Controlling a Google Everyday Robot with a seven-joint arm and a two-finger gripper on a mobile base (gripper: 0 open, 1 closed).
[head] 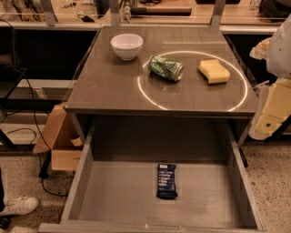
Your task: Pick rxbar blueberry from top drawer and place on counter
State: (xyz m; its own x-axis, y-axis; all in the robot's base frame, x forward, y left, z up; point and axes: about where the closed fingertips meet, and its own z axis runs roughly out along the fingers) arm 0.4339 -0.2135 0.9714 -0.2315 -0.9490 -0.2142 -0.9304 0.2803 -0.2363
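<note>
Speckled floor (273, 191) around the table, with a cluttered bench (159, 9) along the top edge, cut off and too dim to read.

Counter (104, 91): grey-brown top with a thin white ring (144, 96) on the right half. The ring's far arc is easy to trace.

Top drawer (118, 200): pulled fully out below the counter front, grey floor. Its front lip is cropped by the bottom edge and its back is lost in shadow under the counter.

Gripper (272, 111): cream and white robot parts at the right edge, just beside the counter's right side and above the drawer's right wall. It is cut off by the frame. Cannot tell whether it is released or clenched. It holds nothing visible and touches no object on the counter or in the drawer.

Cardboard box (61, 136): on the floor left of the drawer, partly hidden behind the drawer's side.

White bowl (127, 45): upright at the counter's back left, outside the ring.

Yellow sponge (213, 71): inside the ring, right part.

Green can (166, 68): dented, lying on its side across the ring's upper left arc.

Rxbar blueberry (167, 180): lying flat on the drawer floor, roughly centre, long side running front to back, apart from all walls. The wrapper text is unreadable.

White shoe (18, 205): bottom left, wearer cropped out.
</note>
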